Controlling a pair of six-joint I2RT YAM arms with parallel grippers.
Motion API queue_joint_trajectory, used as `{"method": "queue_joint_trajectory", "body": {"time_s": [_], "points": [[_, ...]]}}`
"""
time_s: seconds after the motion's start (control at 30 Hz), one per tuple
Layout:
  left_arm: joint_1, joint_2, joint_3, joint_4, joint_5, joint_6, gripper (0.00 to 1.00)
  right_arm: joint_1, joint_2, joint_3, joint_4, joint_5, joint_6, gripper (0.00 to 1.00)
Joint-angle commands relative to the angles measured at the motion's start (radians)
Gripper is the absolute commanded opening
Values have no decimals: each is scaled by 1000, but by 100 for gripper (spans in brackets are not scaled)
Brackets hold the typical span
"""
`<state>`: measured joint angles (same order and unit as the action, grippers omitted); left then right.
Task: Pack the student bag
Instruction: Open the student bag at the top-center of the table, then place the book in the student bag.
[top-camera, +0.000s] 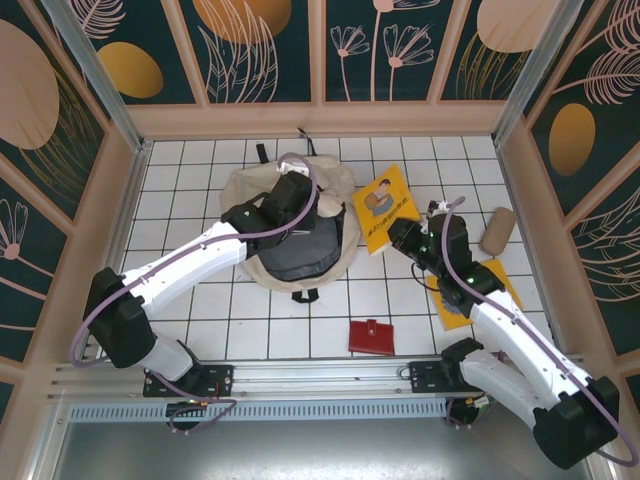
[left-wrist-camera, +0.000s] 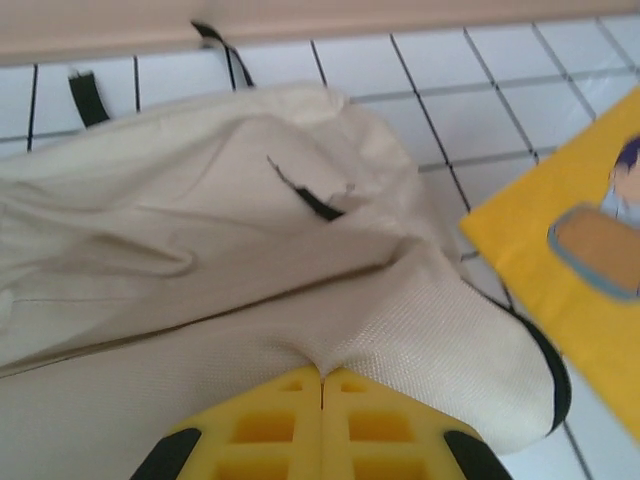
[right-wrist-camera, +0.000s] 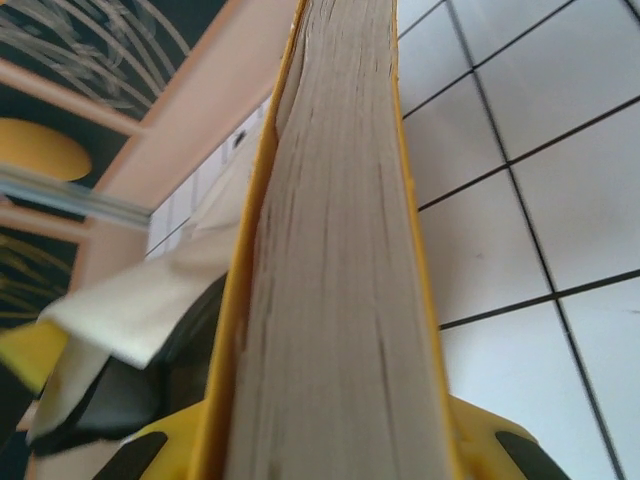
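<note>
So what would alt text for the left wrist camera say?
The yellow left gripper, shut, pinches a fold of a soft cream fabric backpack with black straps. At right, part of a yellow illustrated book shows over a white tiled tabletop.

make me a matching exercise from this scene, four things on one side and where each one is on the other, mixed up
Things:
1 student bag
2 yellow book with the cartoon figure
3 red wallet
4 tan pouch

Places:
A lying flat near the front of the table, between the two arm bases
B clamped in the right gripper
C at the table's right edge
D fabric pinched by the left gripper

Pairs: 1-D, 2-B, 3-A, 4-C
</note>
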<state>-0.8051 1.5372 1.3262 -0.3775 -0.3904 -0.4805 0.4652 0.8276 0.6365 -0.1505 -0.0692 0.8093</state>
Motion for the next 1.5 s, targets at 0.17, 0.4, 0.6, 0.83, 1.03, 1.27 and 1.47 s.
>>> {"method": "queue_joint_trajectory", "body": {"time_s": [0.17, 0.4, 0.6, 0.83, 1.03, 1.27, 1.47], "points": [[6, 143, 203, 162, -37, -79, 0, 25, -57, -4, 25, -243, 5, 0], [5, 171, 246, 170, -62, -105, 0, 130, -20, 3, -36, -123, 33, 0], [5, 171, 240, 168, -8, -98, 0, 147, 21, -76, 182, -214, 108, 0], [5, 118, 185, 161, 34, -106, 0, 187, 106, -88, 478, -138, 193, 0], [4, 76, 162, 170, 33, -100, 0, 205, 265, -34, 596, -116, 251, 0], [5, 33, 136, 166, -10, -94, 0, 260, 457, 23, 749, -11, 299, 0], [4, 48, 172, 158, -11, -82, 0, 300, 654, 121, 778, 50, 320, 0]]}}
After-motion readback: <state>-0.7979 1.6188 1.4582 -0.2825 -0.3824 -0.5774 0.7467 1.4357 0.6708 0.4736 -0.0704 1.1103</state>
